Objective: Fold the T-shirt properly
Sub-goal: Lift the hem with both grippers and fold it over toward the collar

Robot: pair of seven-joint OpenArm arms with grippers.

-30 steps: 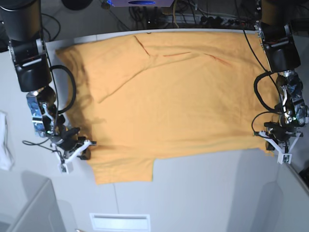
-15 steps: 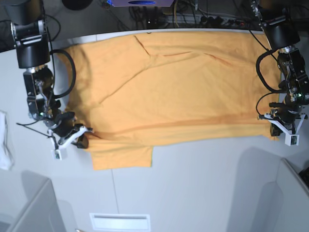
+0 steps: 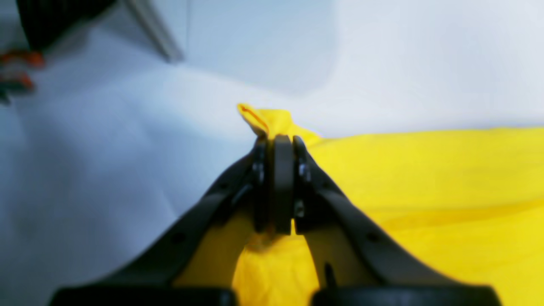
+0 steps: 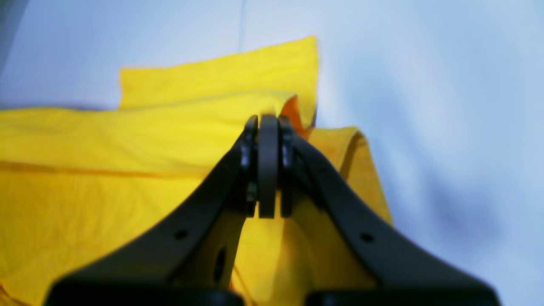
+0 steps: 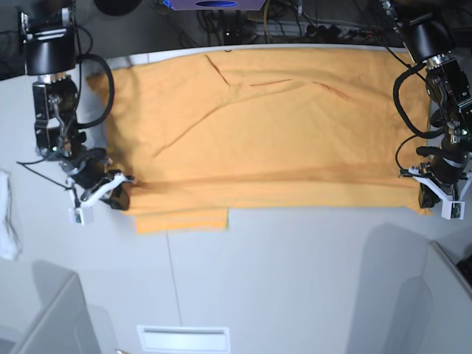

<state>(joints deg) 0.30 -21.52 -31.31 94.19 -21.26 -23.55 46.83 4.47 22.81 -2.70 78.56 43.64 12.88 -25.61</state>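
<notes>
Stretching across the white table [image 5: 295, 280], the orange-yellow T-shirt [image 5: 273, 140] lies flat, its near edge pinched at both corners by the left gripper [image 5: 436, 193] and right gripper [image 5: 110, 193], now drawn farther back than a second ago.
</notes>
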